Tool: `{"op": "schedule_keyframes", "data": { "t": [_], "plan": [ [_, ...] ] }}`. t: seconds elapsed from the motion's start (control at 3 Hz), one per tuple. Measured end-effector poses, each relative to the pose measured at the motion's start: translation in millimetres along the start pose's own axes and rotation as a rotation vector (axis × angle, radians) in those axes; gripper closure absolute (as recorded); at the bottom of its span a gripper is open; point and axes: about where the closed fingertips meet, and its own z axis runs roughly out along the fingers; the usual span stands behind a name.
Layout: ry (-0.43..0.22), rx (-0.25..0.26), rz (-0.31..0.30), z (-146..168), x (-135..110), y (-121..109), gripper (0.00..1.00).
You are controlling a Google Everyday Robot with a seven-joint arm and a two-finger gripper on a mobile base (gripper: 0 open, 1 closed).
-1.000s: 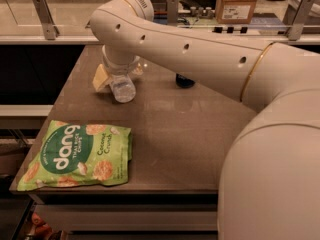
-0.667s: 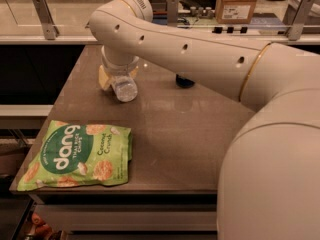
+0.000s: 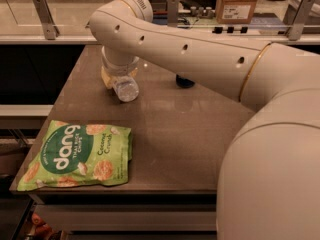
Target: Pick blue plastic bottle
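Here, clear blue plastic bottle [image 3: 126, 89], round end showing, claw [image 3: 116, 78] over it

- Cannot make out the gripper [image 3: 119, 80], tucked under the wrist at the far left of the table [image 3: 190, 134], right at the blue plastic bottle [image 3: 126, 90].
- Shows only the bottle's near end; rest covered by the wrist.
- Cannot tell what the yellowish piece [image 3: 105, 79] beside it is.
- Hides all but the base of a dark object [image 3: 185, 82] behind the arm [image 3: 200, 54].
- Cuts off the arm at the right and bottom edges, and the cardboard box [image 3: 239, 4] at the top.
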Motion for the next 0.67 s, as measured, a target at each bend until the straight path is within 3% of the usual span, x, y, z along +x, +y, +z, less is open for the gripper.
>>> {"op": "schedule_keyframes", "data": {
  "t": [0.33,0.67],
  "plan": [
    [0.002,0.000,-0.001,1.1,0.7,0.4,1.00],
    [0.002,0.000,-0.001,0.4,0.3,0.4,1.00]
  ]
}}
